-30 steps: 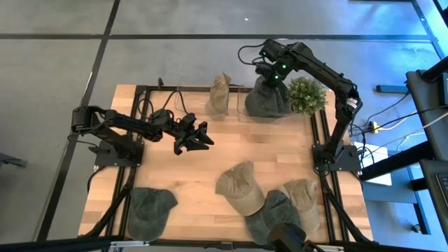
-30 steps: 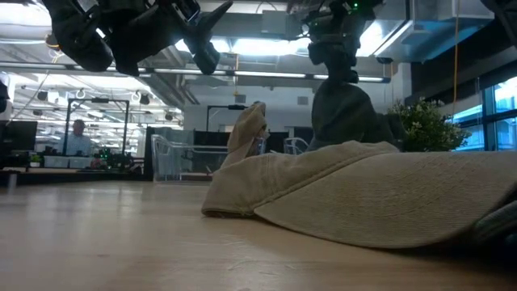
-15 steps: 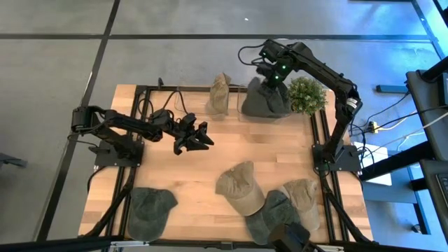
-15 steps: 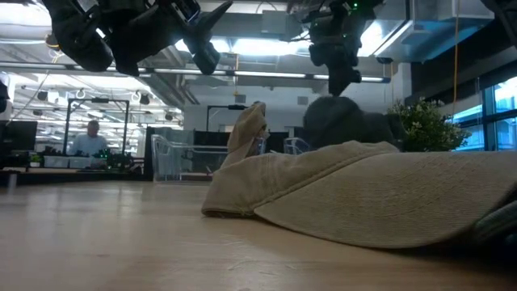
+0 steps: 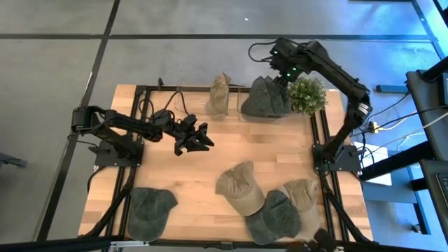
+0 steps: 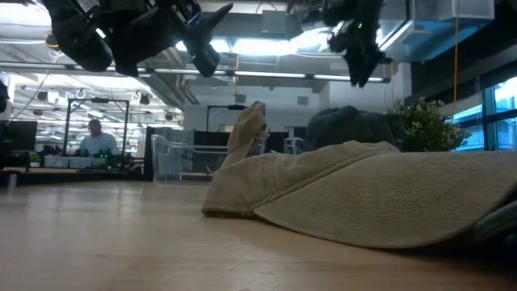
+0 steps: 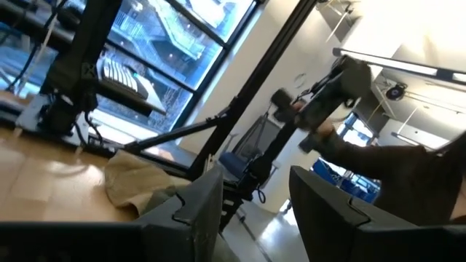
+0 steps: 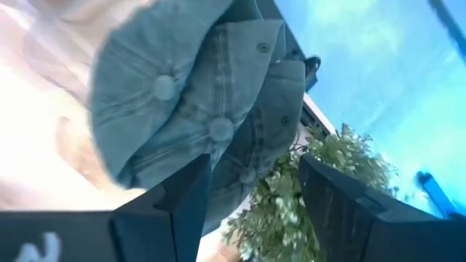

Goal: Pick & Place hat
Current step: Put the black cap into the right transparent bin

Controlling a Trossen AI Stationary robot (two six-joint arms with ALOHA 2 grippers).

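the right pincer point(image 5: 285, 72) hovers released above the dark grey-green cloth cap pile point(image 5: 264, 99) at the far edge of the wooden counter point(image 5: 182, 175), just beside the small green potted plant point(image 5: 306, 94); the placed cap lies there on its own, apart from the fingers, so the placing step looks done. the left pincer point(image 5: 203, 137) waits open and empty over the counter's middle-left. the next move likely calls for the left arm to reach to the near left edge, where a dark grey-green cloth cap lies, and close on it.

Dark green hat point(image 5: 264, 98), tan hat point(image 5: 239, 186)
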